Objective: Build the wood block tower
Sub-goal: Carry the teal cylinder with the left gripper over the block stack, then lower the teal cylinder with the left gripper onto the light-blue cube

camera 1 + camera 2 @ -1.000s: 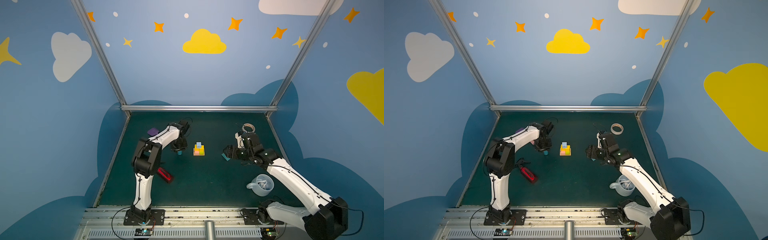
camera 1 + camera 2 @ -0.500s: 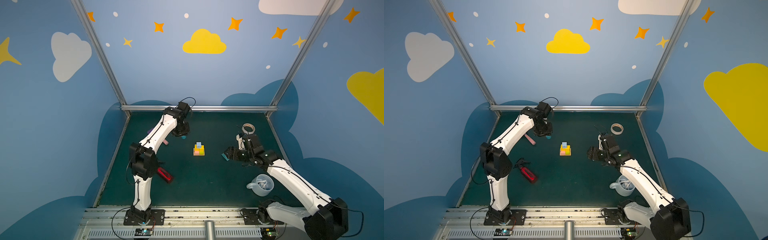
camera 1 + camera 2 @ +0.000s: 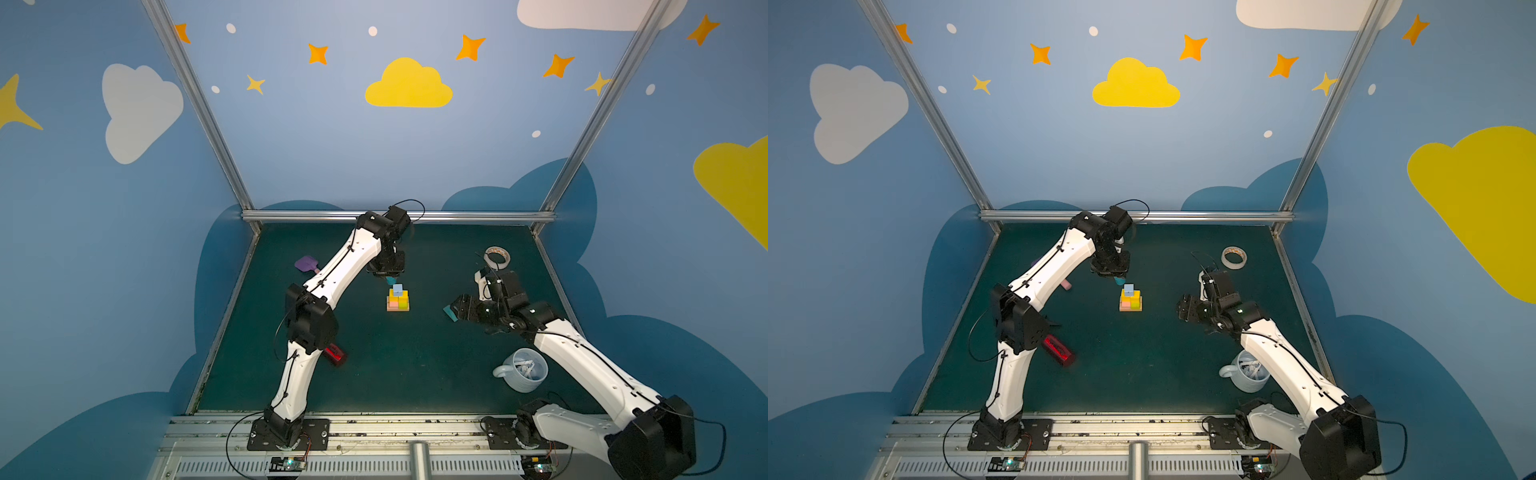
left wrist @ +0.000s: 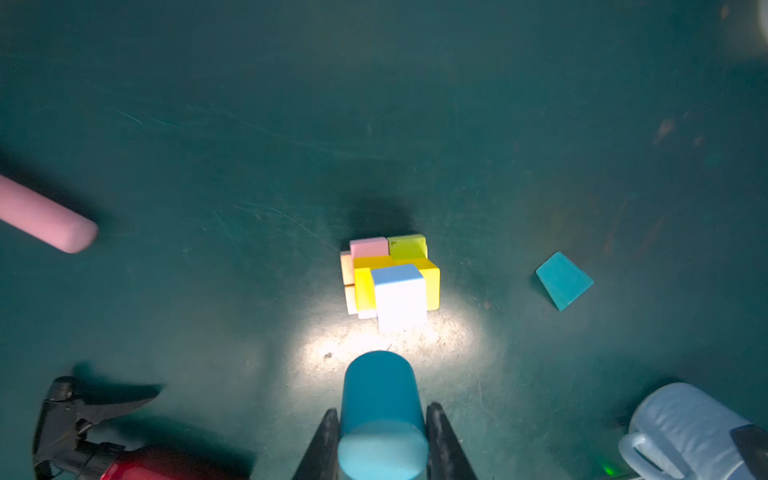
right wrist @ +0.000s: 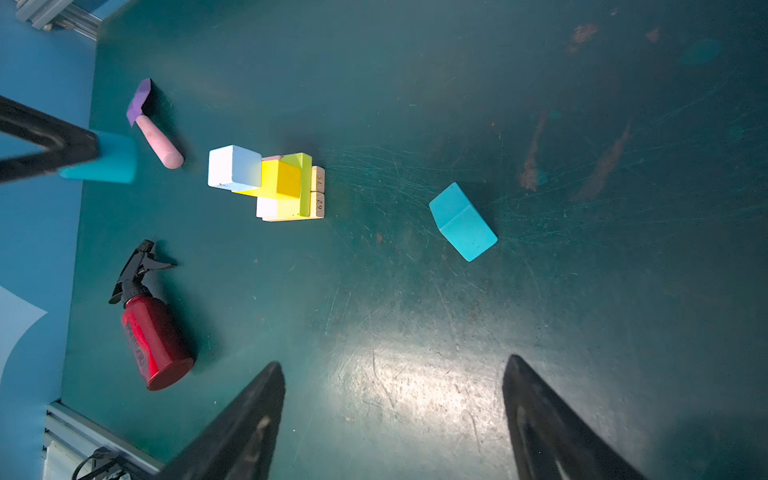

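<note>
One teal cylinder (image 4: 380, 390) sits pinched in the left gripper (image 3: 388, 274), seemingly just beside the pale-blue cube (image 4: 399, 291). Right gripper (image 5: 395, 362) stands spread.

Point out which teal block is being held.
The teal cylinder, clamped in the left gripper; the teal house-shaped block lies free on the mat before the open right gripper.

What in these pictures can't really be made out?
What is inside the mug: pale bits, too small in both top views; the left wrist view's edge cuts it off.
The spatula: in a top view the left arm hides all but its pink handle end.
The teal house-shaped block: in a top view mostly behind the right gripper.
The red bottle: blurred and cut by the edge in the left wrist view.
</note>
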Action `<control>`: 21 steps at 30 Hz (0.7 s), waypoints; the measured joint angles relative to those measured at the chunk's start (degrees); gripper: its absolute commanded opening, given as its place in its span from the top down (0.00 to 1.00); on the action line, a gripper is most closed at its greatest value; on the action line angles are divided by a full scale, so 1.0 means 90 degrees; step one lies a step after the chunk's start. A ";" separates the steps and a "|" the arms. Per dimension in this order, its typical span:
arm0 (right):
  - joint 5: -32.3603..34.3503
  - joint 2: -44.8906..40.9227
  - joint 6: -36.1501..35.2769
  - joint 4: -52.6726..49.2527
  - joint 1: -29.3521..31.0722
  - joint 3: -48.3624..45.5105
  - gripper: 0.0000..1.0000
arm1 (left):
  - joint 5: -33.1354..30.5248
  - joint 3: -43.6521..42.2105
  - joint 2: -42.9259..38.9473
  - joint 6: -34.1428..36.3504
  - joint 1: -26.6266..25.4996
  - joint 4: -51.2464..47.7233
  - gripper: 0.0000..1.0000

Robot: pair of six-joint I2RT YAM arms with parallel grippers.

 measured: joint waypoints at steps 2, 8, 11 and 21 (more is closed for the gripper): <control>-0.0007 0.0000 0.0000 0.0015 -0.0019 -0.0024 0.19 | 0.0017 0.0044 0.0095 0.0002 -0.0080 -0.0058 0.86; -0.0036 -0.0036 0.0000 0.0036 -0.0066 -0.0114 0.19 | 0.0022 0.0381 0.0372 0.0002 -0.0216 -0.0168 0.86; -0.0046 -0.0070 0.0000 0.0039 -0.0097 -0.0131 0.19 | 0.0019 0.0663 0.0517 0.0007 -0.0226 -0.0257 0.86; -0.0126 -0.0070 0.0000 0.0097 -0.0172 -0.0168 0.19 | -0.0063 0.1236 0.1098 0.0083 -0.0226 -0.0571 0.86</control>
